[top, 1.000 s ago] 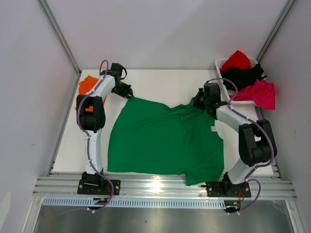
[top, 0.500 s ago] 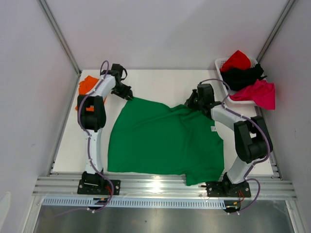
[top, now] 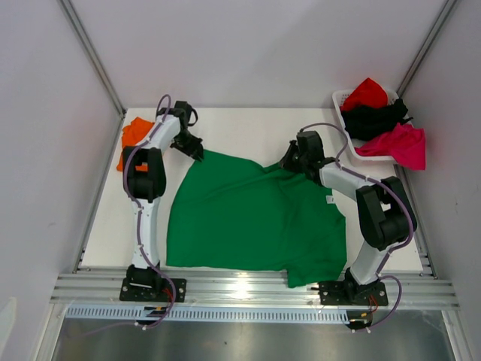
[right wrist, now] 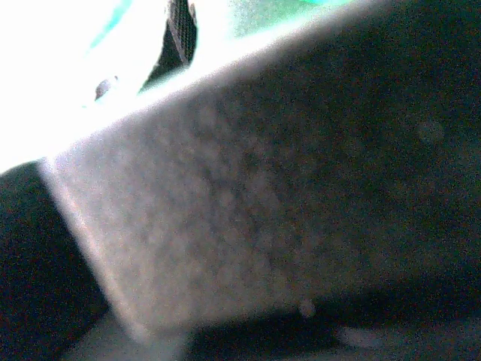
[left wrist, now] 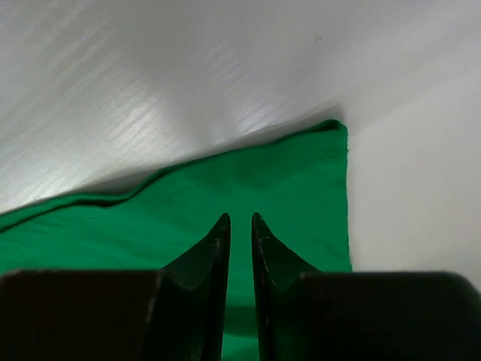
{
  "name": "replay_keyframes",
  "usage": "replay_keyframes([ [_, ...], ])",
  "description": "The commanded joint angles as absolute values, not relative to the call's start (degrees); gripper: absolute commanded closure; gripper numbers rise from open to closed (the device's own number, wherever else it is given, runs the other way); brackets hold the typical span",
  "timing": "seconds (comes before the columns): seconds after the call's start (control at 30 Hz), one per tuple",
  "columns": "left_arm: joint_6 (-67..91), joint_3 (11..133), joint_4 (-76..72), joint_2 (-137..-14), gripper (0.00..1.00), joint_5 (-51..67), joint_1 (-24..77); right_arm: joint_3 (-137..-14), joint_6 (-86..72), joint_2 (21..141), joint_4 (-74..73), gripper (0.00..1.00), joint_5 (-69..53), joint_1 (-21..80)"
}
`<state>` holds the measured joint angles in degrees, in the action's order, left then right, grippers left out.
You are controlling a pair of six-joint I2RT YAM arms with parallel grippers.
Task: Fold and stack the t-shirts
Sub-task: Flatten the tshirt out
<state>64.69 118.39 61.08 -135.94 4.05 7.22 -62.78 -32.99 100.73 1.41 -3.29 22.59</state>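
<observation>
**Both hands at the far edge of the green shirt**

Top view: the green t-shirt [top: 248,218] lies spread on the table [top: 248,124]. My left gripper [top: 197,152] is at its far left corner and my right gripper [top: 288,161] is on the far edge, placed, I judge, to fold it toward me. Left wrist: fingers [left wrist: 204,259] hover over green cloth just inside the hem. Right wrist: blurred and blocked, so clamped or loose, I cannot tell.

I see the green t-shirt [top: 255,218] as soft matt cloth, lightly creased, on a smooth white bench [top: 248,128] with a faint sheen. The left gripper [left wrist: 239,219] looks like dark matt plastic, and the rail [top: 248,289] at the near edge is ribbed bare metal, glaring.
</observation>
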Motion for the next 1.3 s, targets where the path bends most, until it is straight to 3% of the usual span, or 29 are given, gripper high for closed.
replay_keyframes([
  [0.0, 61.3, 121.2, 63.8, -135.5, 0.8, 0.3, 7.7, -66.0, -33.5, 101.2, 2.9, 0.97, -2.5, 23.4],
  [0.23, 58.3, 123.8, 65.0, -137.1, 0.79, -4.1, 8.2, -68.0, -33.7, 101.6, 2.1, 0.97, -2.3, 24.6],
  [0.53, 50.0, 126.5, 61.3, -140.4, 0.79, 5.3, 8.6, -69.2, -33.4, 101.0, 1.1, 0.97, -1.6, 25.0],
  [0.83, 39.8, 120.5, 55.3, -129.3, 0.77, 9.8, 10.9, -68.6, -34.1, 101.7, 2.0, 0.97, -1.8, 25.1],
  [1.03, 31.3, 118.6, 59.1, -126.3, 0.76, 3.7, 13.4, -68.6, -34.8, 102.0, 3.3, 0.97, -2.9, 25.2],
  [1.27, 29.8, 120.5, 64.3, -132.8, 0.77, -2.9, 14.3, -68.3, -34.8, 102.0, 3.8, 0.97, -3.2, 25.3],
])
